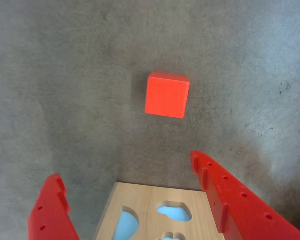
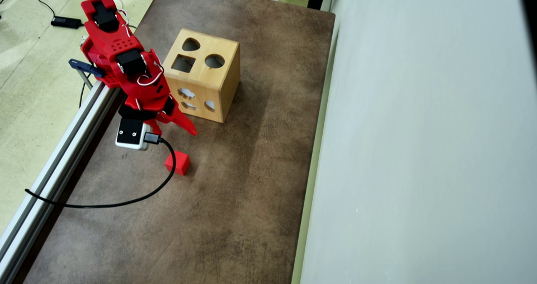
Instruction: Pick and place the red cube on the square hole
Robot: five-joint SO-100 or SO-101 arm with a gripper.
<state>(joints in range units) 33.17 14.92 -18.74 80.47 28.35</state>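
Observation:
The red cube [image 1: 166, 95] lies on the brown table, ahead of my gripper in the wrist view. In the overhead view the red cube [image 2: 177, 162] sits just below the gripper [image 2: 176, 129], apart from it. My red gripper [image 1: 125, 167] is open and empty, its jaws spread wide, hovering over the table beside the wooden shape-sorter box [image 2: 201, 74]. The square hole [image 2: 183, 63] is on the box's top face, next to a round hole and a teardrop hole. The wrist view shows only a side face of the box [image 1: 145, 200] with other cut-outs.
A black cable [image 2: 126, 200] runs from the wrist camera across the table left of the cube. An aluminium rail [image 2: 63, 149] lines the table's left edge. A white wall [image 2: 419, 149] borders the right side.

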